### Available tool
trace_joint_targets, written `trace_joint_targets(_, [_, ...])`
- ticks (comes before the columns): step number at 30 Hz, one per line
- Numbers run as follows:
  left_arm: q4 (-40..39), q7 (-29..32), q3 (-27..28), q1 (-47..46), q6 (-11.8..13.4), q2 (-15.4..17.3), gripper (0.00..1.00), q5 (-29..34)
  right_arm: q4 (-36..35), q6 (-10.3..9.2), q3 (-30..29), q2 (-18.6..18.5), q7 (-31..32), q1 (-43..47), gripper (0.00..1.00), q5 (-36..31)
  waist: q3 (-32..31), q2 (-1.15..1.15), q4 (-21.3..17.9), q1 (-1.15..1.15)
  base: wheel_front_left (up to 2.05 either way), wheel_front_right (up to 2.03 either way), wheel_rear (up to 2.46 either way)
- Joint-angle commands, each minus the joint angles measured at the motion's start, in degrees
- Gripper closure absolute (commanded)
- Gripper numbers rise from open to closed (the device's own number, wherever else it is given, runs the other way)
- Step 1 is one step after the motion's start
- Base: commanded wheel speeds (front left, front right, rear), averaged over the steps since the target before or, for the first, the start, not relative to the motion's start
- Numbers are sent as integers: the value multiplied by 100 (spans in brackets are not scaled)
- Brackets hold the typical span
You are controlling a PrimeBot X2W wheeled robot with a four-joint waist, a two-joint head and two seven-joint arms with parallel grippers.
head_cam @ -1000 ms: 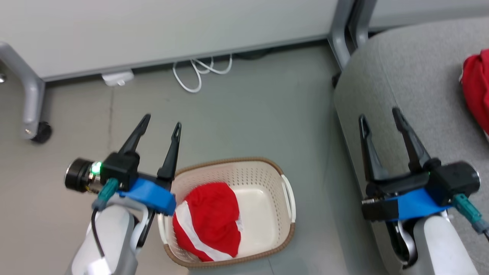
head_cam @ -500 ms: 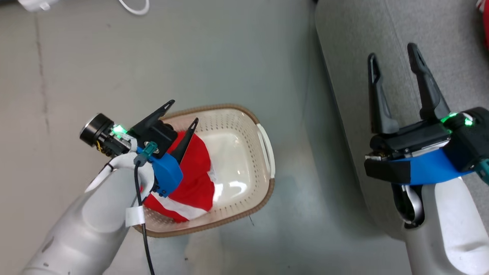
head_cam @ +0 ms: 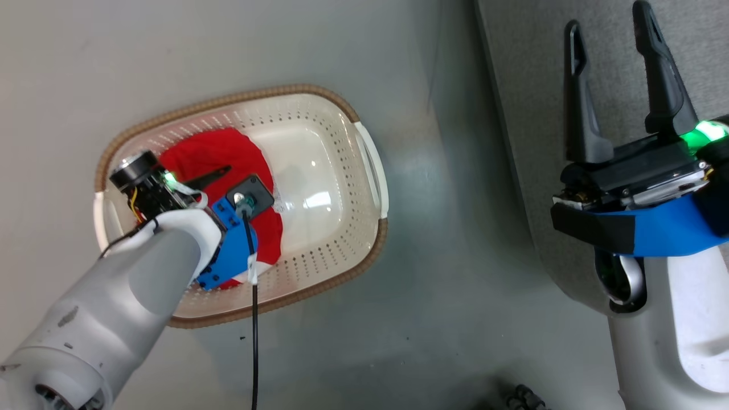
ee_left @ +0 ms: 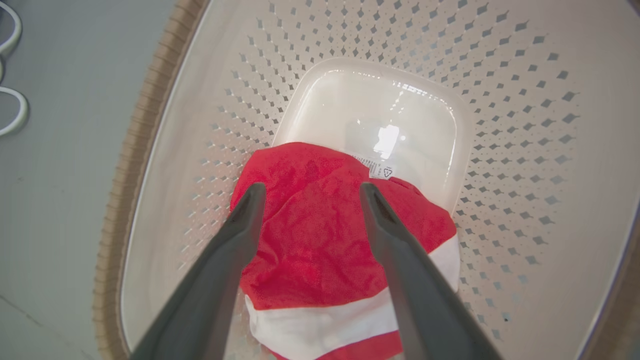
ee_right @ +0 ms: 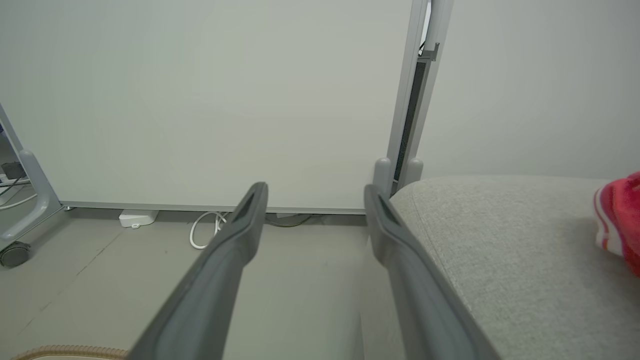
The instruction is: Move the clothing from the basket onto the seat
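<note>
The cream basket (head_cam: 373, 171) stands on the floor with a red garment (head_cam: 213, 151) heaped in its left half. My left gripper (ee_left: 312, 189) points down into the basket, open, its fingertips still well above the red cloth. In the left wrist view the garment (ee_left: 315, 240) shows a white stripe and a small white label (ee_left: 382, 170). My right gripper (head_cam: 606, 17) is open and holds nothing, over the edge of the grey seat (head_cam: 529, 85). Another red garment (ee_right: 620, 220) lies on the seat (ee_right: 500, 240).
The basket's glossy base (ee_left: 380, 110) is bare to the right of the garment. A white panel wall (ee_right: 200, 100) with a metal post, a white cable (ee_right: 205, 232) and a caster foot (ee_right: 15, 255) stand beyond the floor. A dark object (head_cam: 524, 396) sits at the bottom edge.
The head camera has tilted down. My left gripper has swung from beside the basket down into it, over the red garment. The right gripper stays open by the seat.
</note>
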Motion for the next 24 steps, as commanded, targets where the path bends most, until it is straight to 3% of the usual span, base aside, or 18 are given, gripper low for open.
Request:
trace_joint_targets(1, [44, 299, -121, -230, -2, 69, 0, -41, -100, 1, 6, 8, -19, -149, 0, -13, 404, 0, -117, -2, 0, 0, 0])
trace_joint_targets(15, [44, 1932, -221, -417, -2, 433, 0, 1081, -602, 1, 109, 8, -19, -307, 0, -65, 1329, 0, -315, -2, 0, 0, 0])
trace_joint_targets(24, [48, 2015, -220, -650, -2, 509, 0, 1284, -904, 1, 113, 8, -19, -189, 0, -57, 1730, 0, -417, -2, 0, 0, 0])
